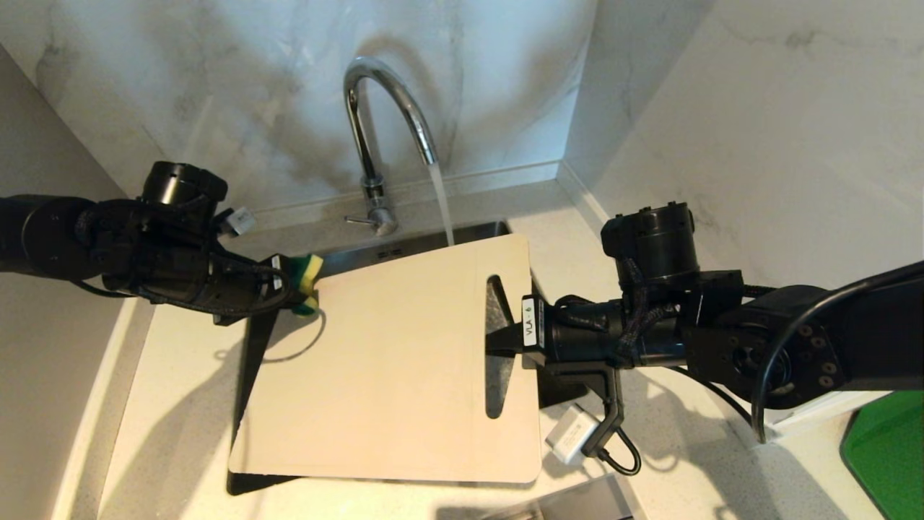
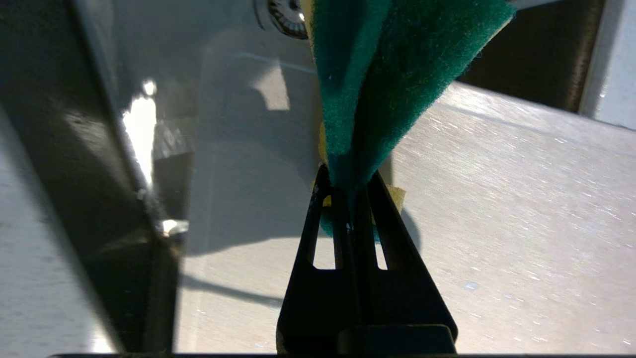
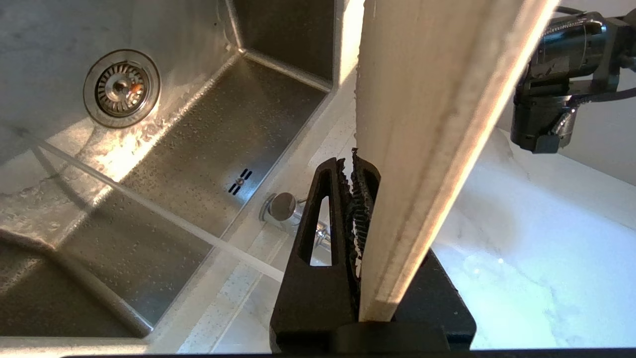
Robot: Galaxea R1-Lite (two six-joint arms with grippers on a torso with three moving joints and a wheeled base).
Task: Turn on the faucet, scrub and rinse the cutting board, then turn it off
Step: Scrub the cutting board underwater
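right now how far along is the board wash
Done: faucet is on, water running behind the board's far edge. In hand: right gripper holds the board over the sink by its handle end; left gripper clamps the sponge at the board's far left corner. Left: scrubbing, rinsing, turning the faucet off.

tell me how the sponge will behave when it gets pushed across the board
Probably soft and floppy: the sponge is folded where the left gripper pinches it. It should flatten against the cutting board rather than slide stiffly. With the faucet running, it will likely soak up water and get heavier.
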